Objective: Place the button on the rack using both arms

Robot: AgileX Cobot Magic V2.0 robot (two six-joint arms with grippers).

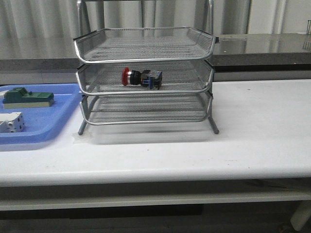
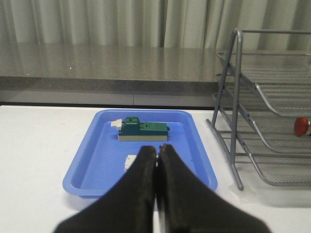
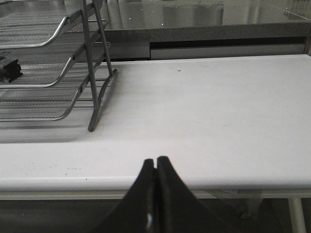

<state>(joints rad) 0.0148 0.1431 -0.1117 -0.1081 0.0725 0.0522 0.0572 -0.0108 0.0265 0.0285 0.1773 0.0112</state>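
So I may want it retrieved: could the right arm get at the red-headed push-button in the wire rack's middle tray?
Probably yes: the red-headed push-button lies near the middle tray's open front, but the top tray leaves little headroom.

Red-headed button (image 1: 142,77) on its side in rack's (image 1: 146,48) middle tray

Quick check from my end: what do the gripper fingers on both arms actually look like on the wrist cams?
Both look alike. The left gripper has two matte black fingers, broad at the base and tapering to rounded tips. The right gripper has the same black tapered fingers, with a faint pale glint low along the seam between them. No cables, markings or arm segments show in either wrist view, and the front view shows neither arm.
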